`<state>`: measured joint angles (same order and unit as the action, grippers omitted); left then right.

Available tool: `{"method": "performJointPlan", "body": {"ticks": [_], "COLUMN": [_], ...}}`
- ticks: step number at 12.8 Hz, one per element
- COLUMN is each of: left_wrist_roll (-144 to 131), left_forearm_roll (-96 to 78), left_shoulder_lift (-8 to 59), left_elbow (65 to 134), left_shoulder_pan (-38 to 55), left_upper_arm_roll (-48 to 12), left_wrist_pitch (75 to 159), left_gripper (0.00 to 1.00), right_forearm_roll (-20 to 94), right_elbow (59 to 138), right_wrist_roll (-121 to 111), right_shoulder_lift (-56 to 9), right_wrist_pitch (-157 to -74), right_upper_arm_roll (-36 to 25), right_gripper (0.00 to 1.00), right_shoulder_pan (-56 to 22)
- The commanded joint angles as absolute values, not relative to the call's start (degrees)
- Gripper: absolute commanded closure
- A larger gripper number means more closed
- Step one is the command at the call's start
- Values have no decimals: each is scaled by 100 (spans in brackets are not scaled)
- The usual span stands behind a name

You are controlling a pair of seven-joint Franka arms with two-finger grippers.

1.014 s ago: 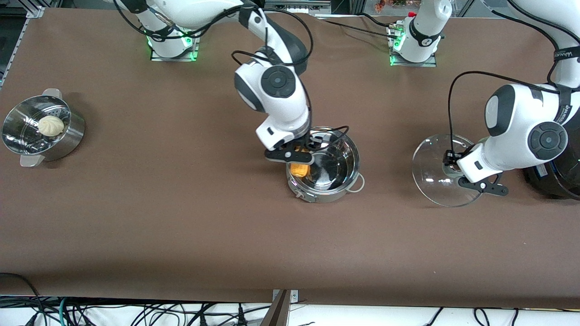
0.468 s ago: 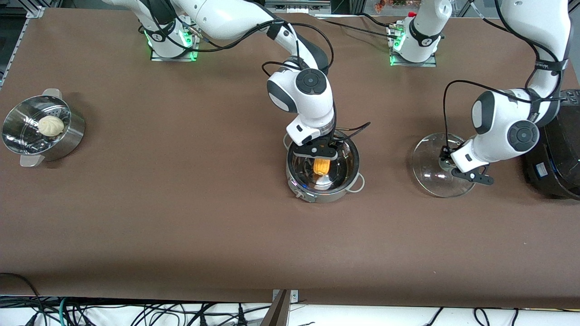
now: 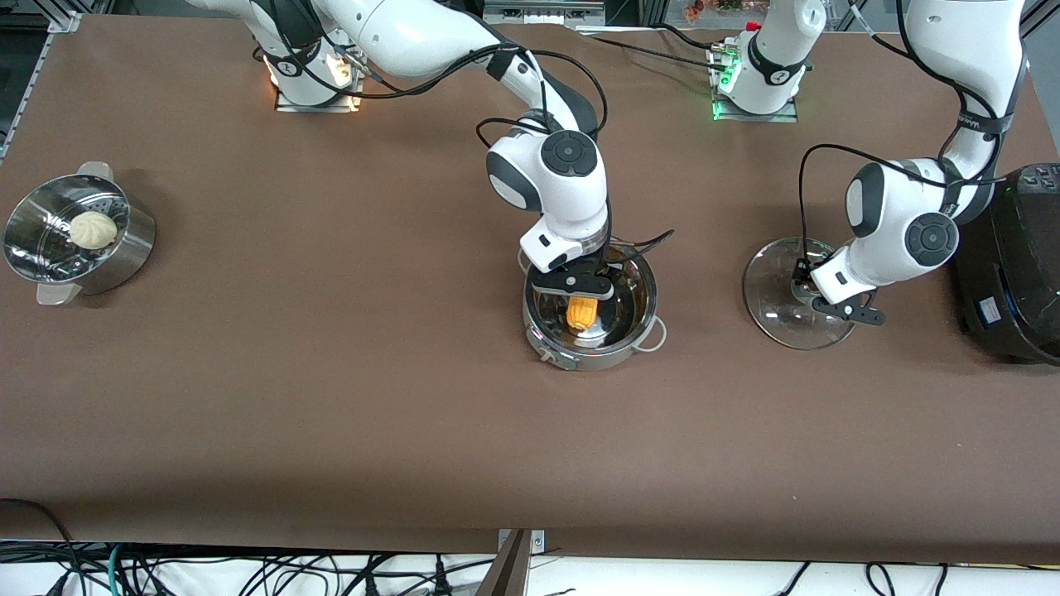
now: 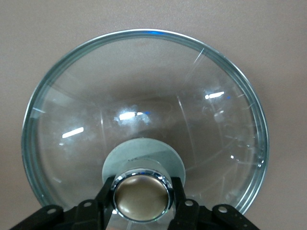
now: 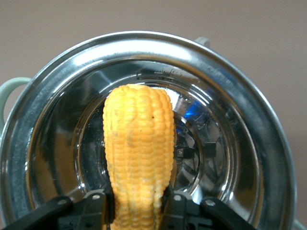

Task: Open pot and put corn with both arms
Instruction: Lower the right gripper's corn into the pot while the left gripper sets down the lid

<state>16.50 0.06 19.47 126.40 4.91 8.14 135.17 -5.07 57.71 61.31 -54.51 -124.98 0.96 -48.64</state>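
The steel pot [image 3: 638, 285] stands open at mid-table; it also shows in the right wrist view [image 5: 249, 143]. My right gripper [image 3: 577, 291] is shut on the yellow corn [image 3: 582, 312] and holds it inside the pot's mouth, pointing down [image 5: 138, 153]. The glass lid [image 3: 774, 310] rests on the table toward the left arm's end. My left gripper [image 3: 816, 295] is shut on the lid's tan knob [image 4: 142, 197], with the lid's glass [image 4: 144, 105] spread below it.
A perforated steamer bowl [image 3: 124, 257] with a white bun [image 3: 93, 229] stands at the right arm's end. A big black cooker [image 3: 1014, 265] stands at the left arm's end, close beside the lid.
My right gripper carried the corn from the pot's rim to over its middle and lowered it. My left gripper lowered the lid toward the table.
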Motion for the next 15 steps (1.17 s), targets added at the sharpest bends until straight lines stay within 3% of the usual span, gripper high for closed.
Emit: {"method": "performJointPlan", "body": {"ticks": [1,3,7,10,15], "left_wrist_roll": [1811,1784,1609,819,563], "left_forearm_roll": [-53,-53,-114,-53,-53], "left_shoulder_lift": [1899,1663,1547,1082,817], "left_elbow": [12613,12534,11594,11339,10041], "left_shoulder_pan": [475,466,238,299,290], "left_upper_arm_roll": [817,852,817,687,624], "left_wrist_pitch": [13500,13290,12270,11815,10182], "left_gripper": [0,0,0,0,0], "right_forearm_roll": [-721,-721,-703,-703,-668], "right_elbow": [5581,5581,5572,5563,5572], "right_wrist_roll": [6091,6091,6091,5960,5101], "right_shoulder_lift": [-5555,-5546,-5476,-5196,-4616], "right_wrist_pitch": [-12428,-12401,-12279,-11796,-10892], "right_upper_arm_roll": [79,88,105,97,62], "right_gripper": [0,0,0,0,0], "right_shoulder_pan": [-4904,-4904,-4904,-4878,-4694]}}
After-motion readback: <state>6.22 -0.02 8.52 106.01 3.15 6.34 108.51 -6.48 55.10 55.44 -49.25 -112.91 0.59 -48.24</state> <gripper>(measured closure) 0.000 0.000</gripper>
